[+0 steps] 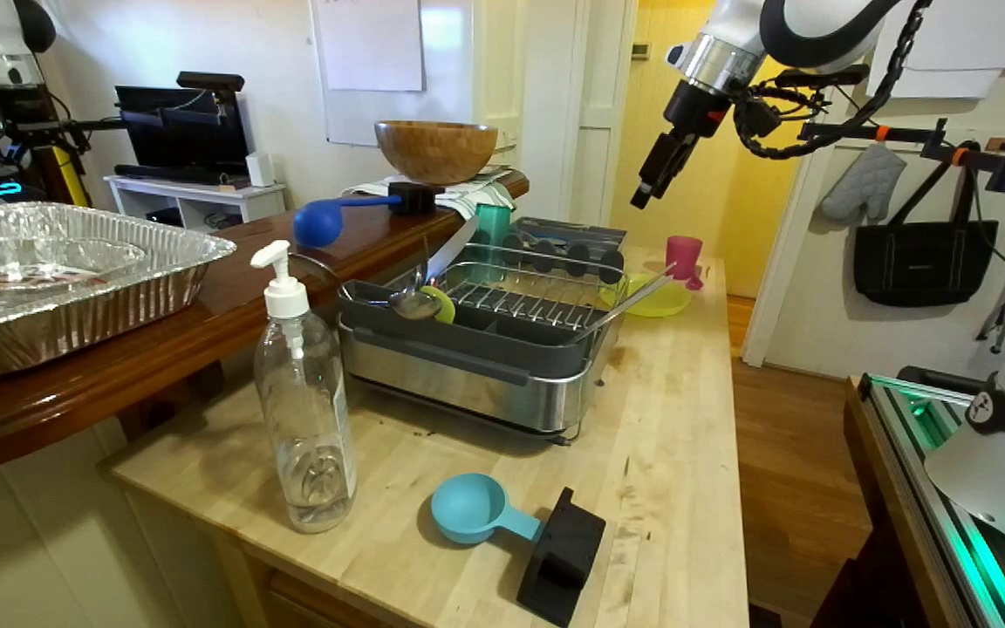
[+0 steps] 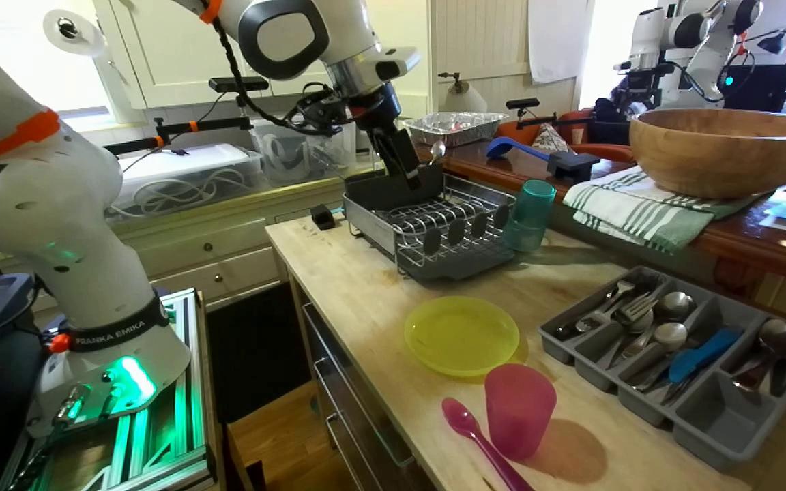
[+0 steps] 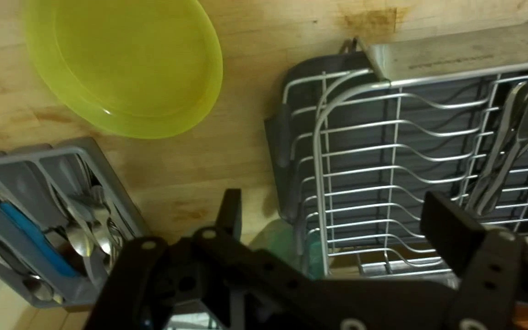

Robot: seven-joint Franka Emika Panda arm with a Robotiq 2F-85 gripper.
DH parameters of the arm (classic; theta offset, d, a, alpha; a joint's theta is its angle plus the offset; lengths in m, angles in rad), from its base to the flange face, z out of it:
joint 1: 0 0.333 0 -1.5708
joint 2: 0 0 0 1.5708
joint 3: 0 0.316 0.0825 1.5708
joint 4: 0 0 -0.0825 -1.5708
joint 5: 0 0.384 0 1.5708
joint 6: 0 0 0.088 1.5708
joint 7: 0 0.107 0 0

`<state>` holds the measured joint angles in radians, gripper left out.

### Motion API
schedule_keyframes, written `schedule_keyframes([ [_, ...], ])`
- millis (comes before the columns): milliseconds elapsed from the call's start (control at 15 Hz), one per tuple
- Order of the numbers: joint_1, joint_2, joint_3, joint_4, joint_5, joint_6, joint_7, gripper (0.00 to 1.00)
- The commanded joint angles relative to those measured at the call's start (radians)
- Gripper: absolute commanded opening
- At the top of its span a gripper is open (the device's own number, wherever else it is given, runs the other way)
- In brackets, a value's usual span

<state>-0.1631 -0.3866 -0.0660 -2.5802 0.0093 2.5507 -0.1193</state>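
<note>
The pincer (image 3: 332, 213) is black, the dish rack (image 1: 468, 384) silver and dark grey, the plate (image 2: 461, 335) yellow, the cup (image 2: 520, 411) pink, the tabletop (image 1: 677, 453) tan, the towel (image 2: 645, 206) green-striped white.

on wooden table (image 1: 659, 488) | dish rack (image 1: 485, 394) | plate (image 2: 461, 334) | cup (image 2: 520, 412) | pink spoon (image 2: 486, 444) | cutlery tray (image 2: 724, 409) | bottle (image 1: 311, 436) | scoop (image 1: 472, 510) | tumbler (image 2: 529, 215), apparently

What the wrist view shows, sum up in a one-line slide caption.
Below the open end effector, a dish rack, a yellow plate and a gray cutlery tray share the wooden counter.
</note>
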Motion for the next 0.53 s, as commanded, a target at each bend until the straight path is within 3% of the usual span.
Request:
schedule_keyframes([
  [0,-0.042,-0.064,-0.046,-0.095,-0.035,0.029,0.062,1.00],
  [267,-0.044,-0.116,-0.118,-0.171,-0.005,0.096,-0.013,1.00],
  [333,-0.039,-0.057,-0.105,-0.106,-0.012,0.053,0.010,1.00],
  [467,-0.042,-0.079,-0.119,-0.130,-0.011,0.070,0.001,1.00],
])
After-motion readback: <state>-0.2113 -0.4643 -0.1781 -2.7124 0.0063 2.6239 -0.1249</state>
